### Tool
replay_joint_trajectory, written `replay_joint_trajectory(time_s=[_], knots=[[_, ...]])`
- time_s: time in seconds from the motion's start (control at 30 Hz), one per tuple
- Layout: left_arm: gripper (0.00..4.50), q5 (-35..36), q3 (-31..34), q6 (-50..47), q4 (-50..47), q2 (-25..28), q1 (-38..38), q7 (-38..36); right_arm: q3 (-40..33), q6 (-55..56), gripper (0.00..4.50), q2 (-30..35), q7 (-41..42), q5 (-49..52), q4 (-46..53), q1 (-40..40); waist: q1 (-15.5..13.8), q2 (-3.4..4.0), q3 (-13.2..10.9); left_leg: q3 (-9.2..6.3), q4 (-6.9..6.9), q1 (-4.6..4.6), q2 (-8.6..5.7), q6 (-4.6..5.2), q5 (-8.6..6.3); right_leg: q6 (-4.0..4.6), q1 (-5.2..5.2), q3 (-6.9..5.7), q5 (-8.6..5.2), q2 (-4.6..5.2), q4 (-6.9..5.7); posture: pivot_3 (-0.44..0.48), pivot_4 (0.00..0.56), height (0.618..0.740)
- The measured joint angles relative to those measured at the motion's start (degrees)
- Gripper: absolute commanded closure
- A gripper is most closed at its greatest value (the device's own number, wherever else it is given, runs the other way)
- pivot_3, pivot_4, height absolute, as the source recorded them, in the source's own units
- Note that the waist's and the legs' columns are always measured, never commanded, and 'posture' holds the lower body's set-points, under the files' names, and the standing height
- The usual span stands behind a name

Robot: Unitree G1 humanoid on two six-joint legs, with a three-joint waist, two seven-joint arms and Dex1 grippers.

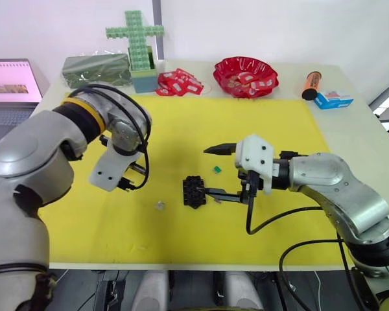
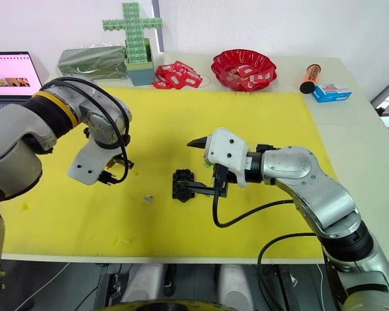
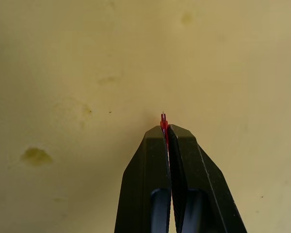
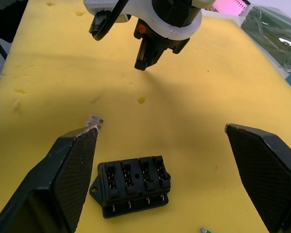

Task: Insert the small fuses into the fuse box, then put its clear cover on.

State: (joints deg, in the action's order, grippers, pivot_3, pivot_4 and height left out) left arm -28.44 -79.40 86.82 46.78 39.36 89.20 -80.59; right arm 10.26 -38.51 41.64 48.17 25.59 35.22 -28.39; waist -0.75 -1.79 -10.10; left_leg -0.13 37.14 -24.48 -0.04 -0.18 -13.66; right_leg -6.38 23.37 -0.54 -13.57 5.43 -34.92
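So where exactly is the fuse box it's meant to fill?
Look at the yellow mat, near the middle of its front half. The fuse box is the small black slotted block beside the right end effector, darker and bigger than the green fuse nearby.

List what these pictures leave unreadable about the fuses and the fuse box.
- Red fuse: in the left wrist view just a tip pokes out of the shut left pincer.
- Green fuse: cut by the right wrist view's edge.
- Fuse box: the right pincer's lower finger crosses its near side in the eye views.
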Motion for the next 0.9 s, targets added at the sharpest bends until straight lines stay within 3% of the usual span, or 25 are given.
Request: replay_joint_trajectory(time_s=[0.03, 0.13, 0.5, 0.77, 0.9], knots=[[4.47, -0.3, 0.0, 0.15, -0.06, 0.0, 0.0, 0.29, 0.0, -0.01, 0.0, 0.0, 0.0, 0.01, 0.0, 0.0, -0.01, 0.0, 0.0, 0.0, 0.01, 0.01, 0.0, 0.0, 0.0, -0.02, 0.0, 0.0, -0.01, 0.0, -0.05, 0.0, 0.15, 0.74], [3.8, -0.8, -0.03, 0.35, -0.22, -0.03, 0.01, 1.05, -0.01, -0.09, 0.0, 0.0, -0.01, 0.13, 0.0, 0.0, 0.01, 0.0, 0.0, -0.01, 0.03, 0.07, 0.0, 0.0, 0.0, -0.04, 0.0, 0.0, -0.03, -0.01, -0.17, 0.0, 0.15, 0.74], [0.04, -0.12, -0.64, 1.05, 1.53, -1.0, 1.29, 3.31, -0.09, -0.29, 0.0, 0.05, 0.57, 0.44, -0.04, -0.54, 0.03, 0.0, 0.0, 0.0, 0.05, 0.08, 0.0, 0.0, 0.0, -0.05, 0.0, 0.0, -0.03, -0.06, -0.22, 0.0, 0.15, 0.74], [0.04, 3.75, 0.47, -1.21, 6.91, -3.69, 4.3, 3.41, -0.09, 0.24, 0.0, 0.05, 1.64, 0.38, -0.79, -1.05, 0.0, -0.01, 0.0, 0.0, 0.1, 0.06, -0.01, 0.0, 0.0, -0.06, -0.01, -0.01, -0.03, -0.06, -0.23, 0.0, 0.15, 0.74], [0.04, 13.79, 0.96, -3.49, 7.02, 2.28, 7.71, -0.93, -0.08, 1.14, 0.0, 0.54, 2.94, 0.3, -2.02, -1.23, 0.84, 0.03, -0.01, -0.05, 0.03, 0.08, 0.06, 0.0, 0.0, -0.07, 0.1, 0.03, -0.04, -0.14, -0.27, 0.0, 0.15, 0.74]])
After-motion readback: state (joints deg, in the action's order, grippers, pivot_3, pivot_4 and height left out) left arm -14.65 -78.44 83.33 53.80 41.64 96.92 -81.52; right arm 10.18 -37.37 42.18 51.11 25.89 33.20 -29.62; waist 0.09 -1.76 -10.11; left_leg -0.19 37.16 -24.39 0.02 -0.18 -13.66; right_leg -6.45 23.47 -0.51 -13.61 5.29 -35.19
